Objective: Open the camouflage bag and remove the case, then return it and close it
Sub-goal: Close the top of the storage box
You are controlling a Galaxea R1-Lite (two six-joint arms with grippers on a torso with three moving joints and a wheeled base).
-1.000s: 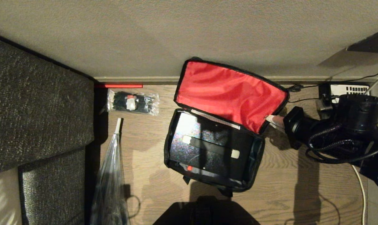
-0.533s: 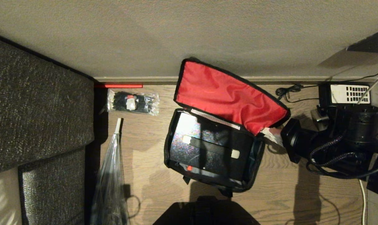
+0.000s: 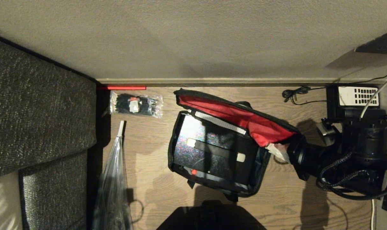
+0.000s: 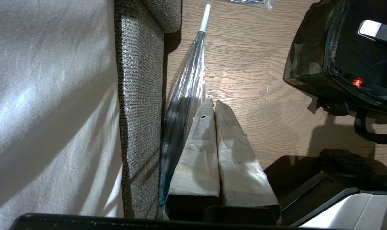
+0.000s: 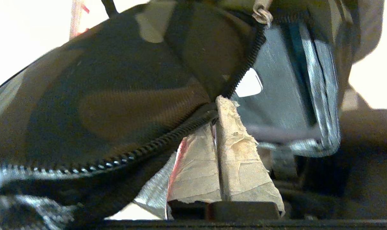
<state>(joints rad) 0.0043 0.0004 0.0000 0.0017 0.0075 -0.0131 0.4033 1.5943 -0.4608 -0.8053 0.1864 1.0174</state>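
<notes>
Since the earlier frames, the red-lined lid has been lowered from nearly upright to a shallow tilt over the opening, and the right arm has been brought inward with it. From left to right in the head view: a dark woven sofa is seen along the left edge; a clear packet of black items lies by the wall, with a clear folded umbrella below it; the left gripper, pressed shut on nothing, is shown in its wrist view beside the sofa. At centre, the camouflage bag rests on the wooden floor, with the case lying flat inside, strap handle uppermost. At right, the right gripper is clamped on the lid's zip edge at the corner nearest the arm. A black and white box is seen by the wall.
</notes>
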